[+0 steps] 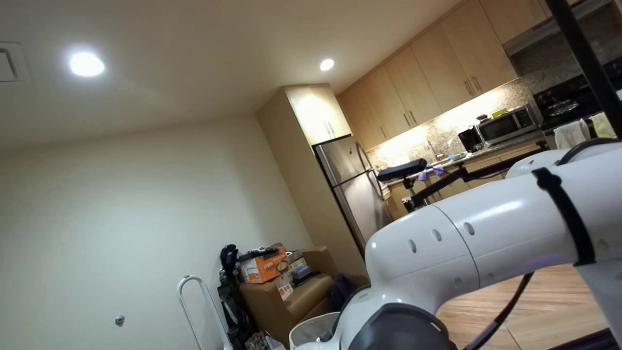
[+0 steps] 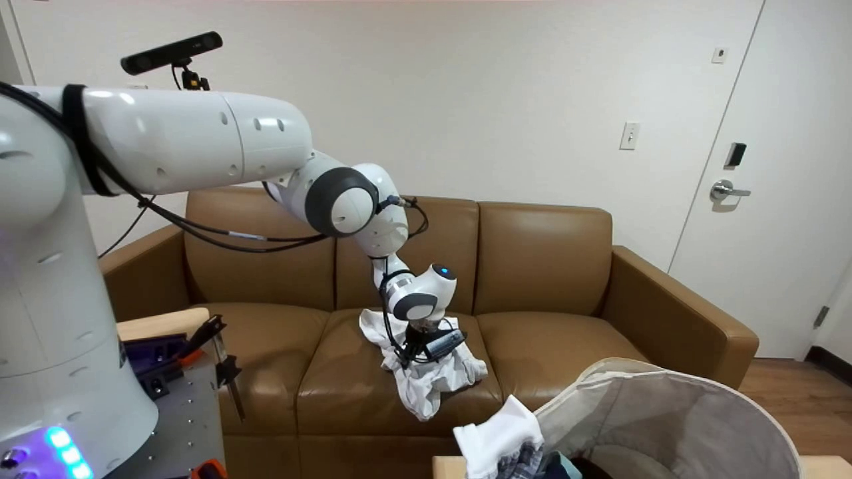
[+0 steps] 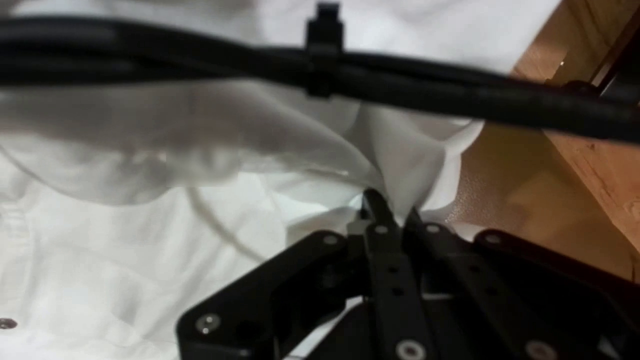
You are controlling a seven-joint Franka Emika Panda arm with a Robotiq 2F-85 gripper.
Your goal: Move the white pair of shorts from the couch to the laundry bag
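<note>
One black metal claw (image 3: pixel 393 206), low in the wrist view, squeezed nearly together, pinches wrinkly white cloth shorts (image 3: pixel 235 205).

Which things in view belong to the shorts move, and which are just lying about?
Job:
white shorts
gripper, pinching them
couch, under them
laundry bag, the target

Just lying about:
orange box
microwave
kitchen towel
</note>
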